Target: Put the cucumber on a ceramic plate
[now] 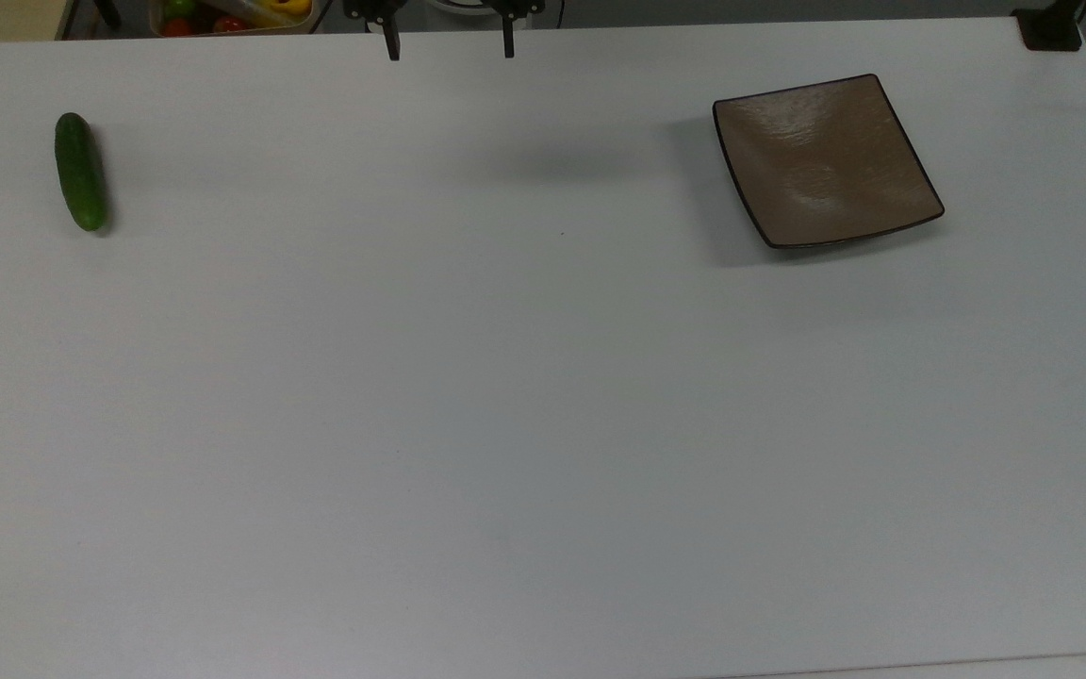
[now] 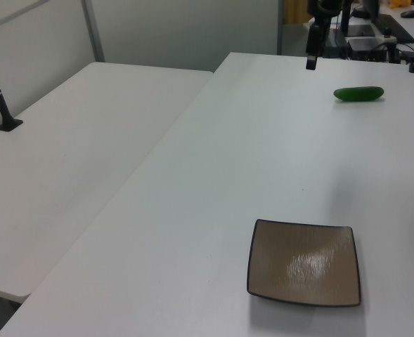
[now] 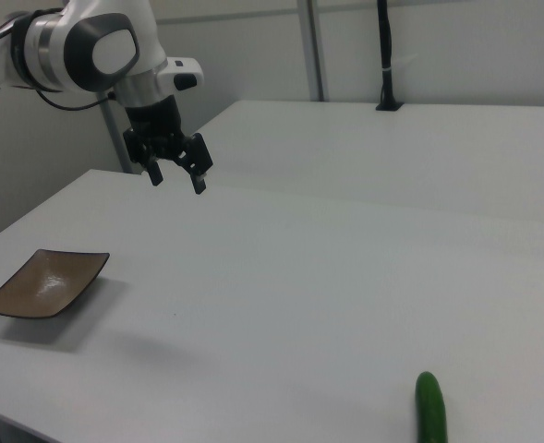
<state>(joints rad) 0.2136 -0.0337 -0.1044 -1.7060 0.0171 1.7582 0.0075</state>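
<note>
white tabletop (image 1: 505, 396) everywhere, wide and plain, with two small things set far apart on it. the cucumber (image 1: 81, 172) lies flat near the top view's left edge, dark green and glossy, its length running roughly up and down in that picture. in the left view the cucumber (image 2: 358, 93) sits far back on the right; in the right view the cucumber (image 3: 429, 409) pokes up from the bottom edge.

the plate (image 1: 826, 161), square, brown and shiny with a thin dark rim, rests well away toward the top view's right, nothing on it. the plate (image 2: 304, 263) is close to the camera in the left view, and the plate (image 3: 43, 283) lies at the right view's left.

the gripper (image 3: 175, 172) hangs in the air above the table, fingers spread wide apart and holding nothing, pointing down from the white arm (image 3: 78, 46). in the top view the gripper (image 1: 450, 45) shows at the upper edge, between cucumber and plate, touching neither.
</note>
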